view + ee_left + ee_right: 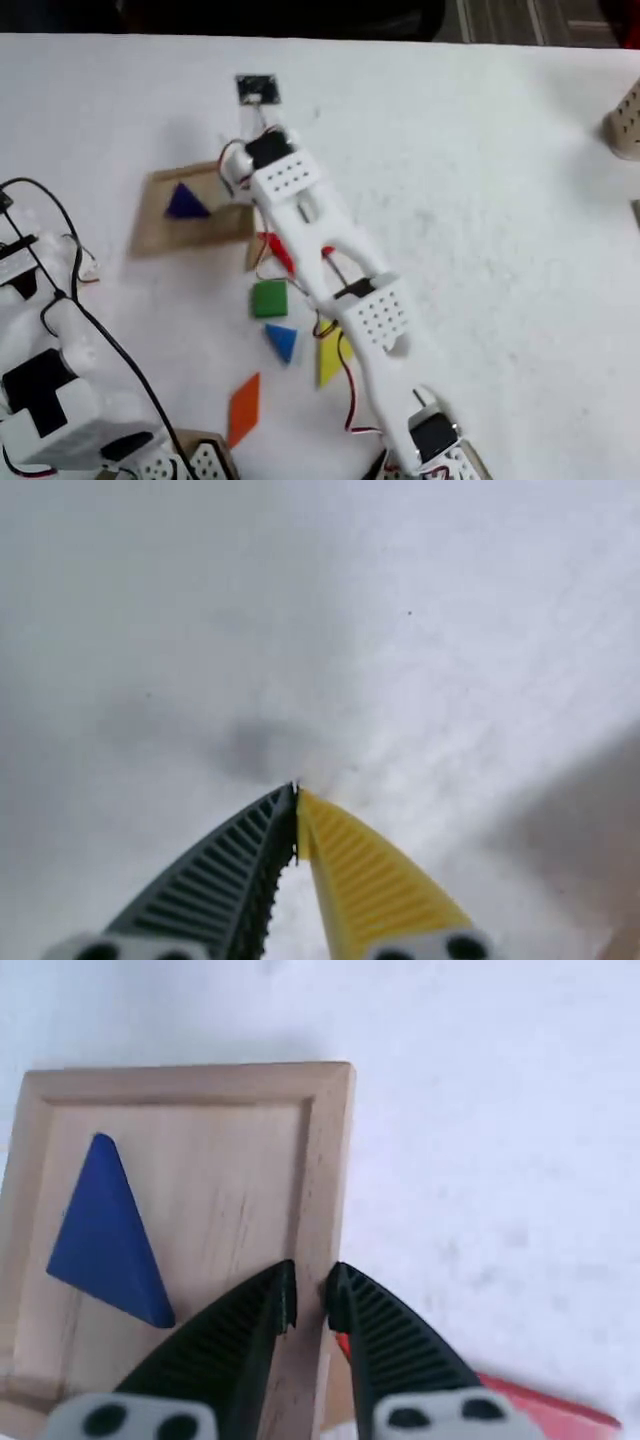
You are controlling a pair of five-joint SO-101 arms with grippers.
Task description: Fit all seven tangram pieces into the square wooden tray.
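Tabletop [500, 200], white, under tip-to-tip left end effector [297, 795] and narrow-gapped right end effector [308, 1295].

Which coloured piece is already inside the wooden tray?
The dark blue triangle lies in the tray; the green, orange, yellow and lighter blue pieces sit outside it.

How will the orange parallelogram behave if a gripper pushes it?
The orange parallelogram looks thin and flat, so probably stiff and light. Lying flush on the table, it should slide rather than roll or tip.
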